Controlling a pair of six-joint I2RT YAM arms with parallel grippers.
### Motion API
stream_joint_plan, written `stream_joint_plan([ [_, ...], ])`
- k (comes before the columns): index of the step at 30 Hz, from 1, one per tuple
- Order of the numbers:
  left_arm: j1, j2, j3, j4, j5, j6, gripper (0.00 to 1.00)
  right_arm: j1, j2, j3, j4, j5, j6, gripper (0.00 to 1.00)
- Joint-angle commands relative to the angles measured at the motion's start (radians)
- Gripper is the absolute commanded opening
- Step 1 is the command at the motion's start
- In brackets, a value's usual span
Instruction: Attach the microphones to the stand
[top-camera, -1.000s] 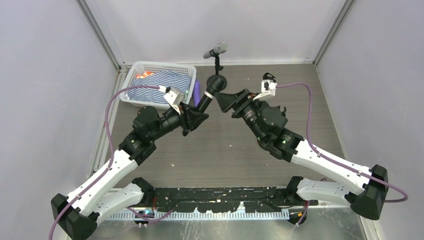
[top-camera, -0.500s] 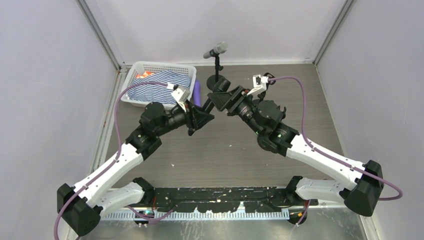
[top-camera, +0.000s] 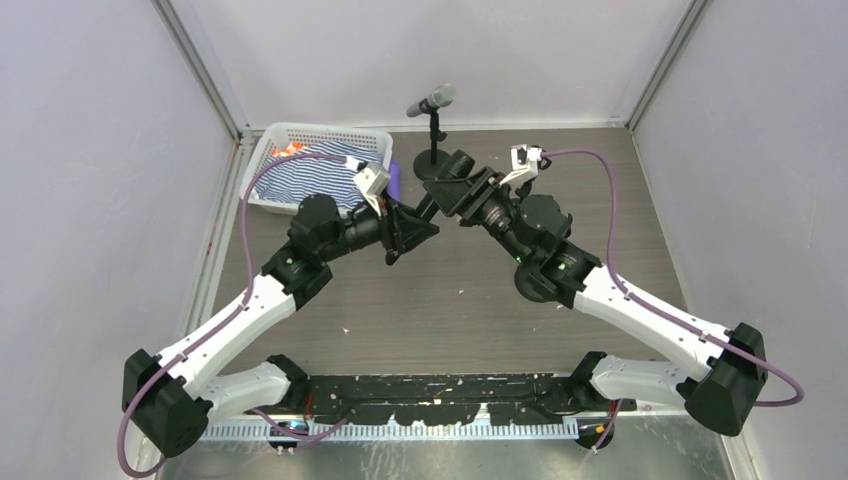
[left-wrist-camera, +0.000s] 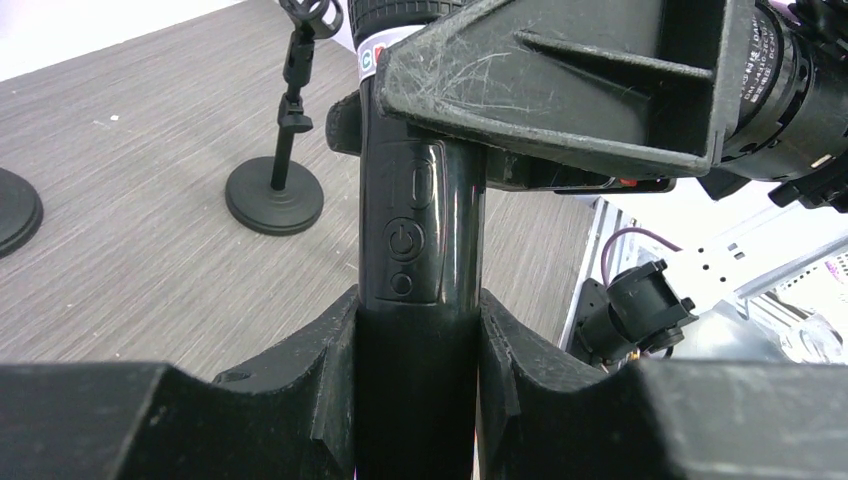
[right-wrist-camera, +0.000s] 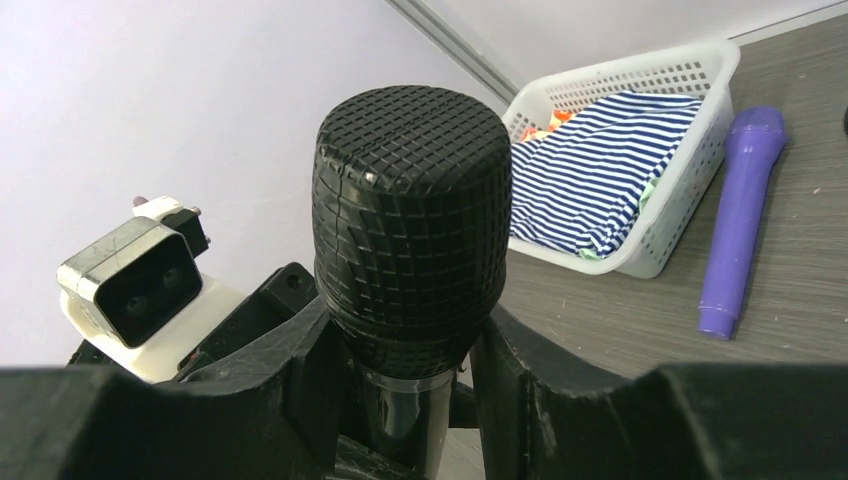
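Partly hidden, black microphone (left-wrist-camera: 420, 250) sits clamped by left fingers (left-wrist-camera: 300, 400) and right fingers (left-wrist-camera: 560, 90)

Black microphone (right-wrist-camera: 410, 230) aloft, clamped both ends; silver-grey microphone (top-camera: 432, 100) tilted on stand (top-camera: 434, 133); purple microphone (right-wrist-camera: 738, 220) flat beside basket (right-wrist-camera: 690, 180).

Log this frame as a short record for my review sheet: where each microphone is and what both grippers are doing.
black microphone: held above the table by both grippers
left gripper: shut on its handle
right gripper: shut just below its head
silver-grey microphone: on the stand
purple microphone: lying on table beside basket
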Motion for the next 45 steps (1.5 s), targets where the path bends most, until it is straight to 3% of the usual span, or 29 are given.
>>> stream_joint_plan([
  [1, -0.015, 0.035, 0.055, 0.063, 0.031, -0.012, 0.22, -0.041, -0.081, 0.013, 0.036, 0.023, -0.020, 0.28],
  [4, -0.017, 0.075, 0.075, 0.076, 0.005, -0.016, 0.56, -0.070, -0.147, 0.025, -0.023, 0.086, -0.111, 0.14],
  [6, -0.022, 0.121, 0.100, 0.085, -0.011, -0.019, 0.72, -0.080, -0.198, 0.040, -0.083, 0.161, -0.202, 0.08],
  [10, -0.043, 0.229, 0.178, 0.107, -0.046, -0.020, 0.90, -0.088, -0.297, 0.080, -0.205, 0.366, -0.436, 0.01],
  [12, -0.065, 0.292, 0.206, 0.147, -0.088, -0.017, 0.91, -0.093, -0.325, 0.104, -0.255, 0.464, -0.572, 0.01],
  [16, -0.114, 0.422, 0.274, 0.227, -0.165, -0.006, 0.92, -0.117, -0.352, 0.188, -0.419, 0.581, -0.688, 0.01],
  [22, -0.133, 0.575, 0.313, 0.402, -0.160, 0.019, 0.92, -0.191, -0.348, 0.307, -0.671, 0.541, -0.596, 0.01],
  [29, -0.133, 0.668, 0.406, 0.371, -0.156, 0.084, 0.92, -0.205, -0.453, 0.260, -0.712, 0.610, -0.583, 0.01],
  [36, -0.132, 0.827, 0.520, 0.395, -0.096, 0.161, 0.92, -0.222, -0.430, 0.234, -0.681, 0.621, -0.657, 0.01],
  [40, -0.119, 0.928, 0.615, 0.427, -0.001, 0.189, 0.89, -0.288, -0.374, 0.264, -0.671, 0.564, -0.717, 0.01],
  [45, -0.087, 1.004, 0.680, 0.467, 0.071, 0.175, 0.86, -0.525, -0.279, 0.301, -0.669, 0.287, -0.640, 0.00],
])
